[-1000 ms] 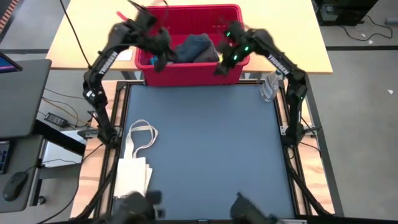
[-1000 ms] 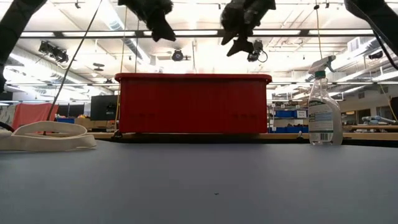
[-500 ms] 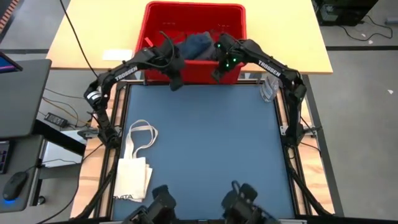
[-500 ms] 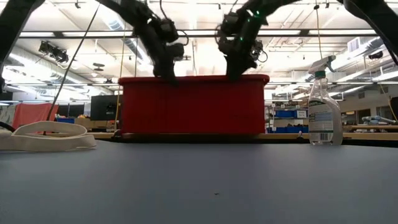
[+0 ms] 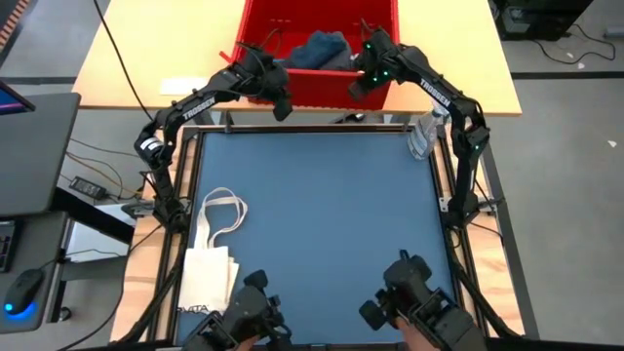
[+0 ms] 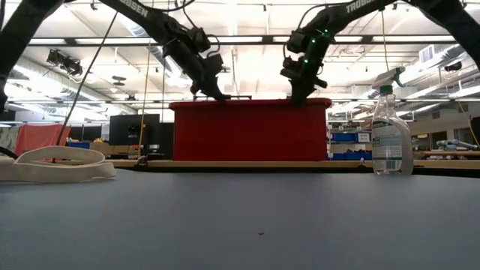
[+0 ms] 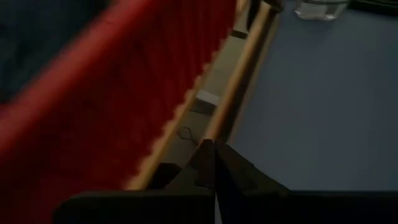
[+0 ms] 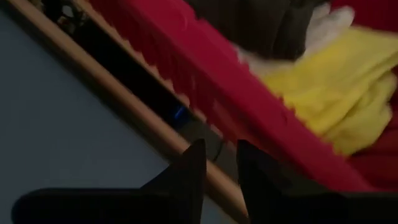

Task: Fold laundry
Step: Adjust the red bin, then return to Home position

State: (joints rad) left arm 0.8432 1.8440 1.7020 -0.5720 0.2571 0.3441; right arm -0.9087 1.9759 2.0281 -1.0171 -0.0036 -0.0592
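Though raised well above it a second ago, now down at the near wall of the red ribbed plastic bin [image 5: 322, 93]: left gripper [image 5: 283, 105] at the wall's left end, right gripper [image 5: 359, 90] toward its right end. Bin shoved away in the meantime. Half a second ago just at the far edge of the flat blue-grey table mat [image 5: 322, 214]. Now farther back on the pale wooden tabletop [image 5: 146, 49], an open gap down to the floor between bin and mat. Smaller and narrower in the low view too.

Clenched on the left, fingertips [image 7: 214, 152] meeting in a point, nothing between. Parted by a narrow gap on the right, fingers [image 8: 189, 174] equally empty.

All inside the bin, the laundry: crumpled dark grey garment [image 5: 317, 49] on top, bright yellow soft cloth [image 8: 336, 93] and a scrap of white cloth [image 8: 323, 22] beside it in the right wrist view. No garment out on the mat yet.

Unmoved at the mat's left side: cream canvas tote bag with long handles [image 5: 210, 258]. Likewise the clear plastic spray bottle [image 5: 424, 136] at the far right corner.

By the look of it, no folding begun. Pushing the bin back puts the garments farther from reach, so probably repositioning or a stray contact rather than progress. Next likely needed: a reach over the rim with fingers spread, to draw one garment out onto the mat.
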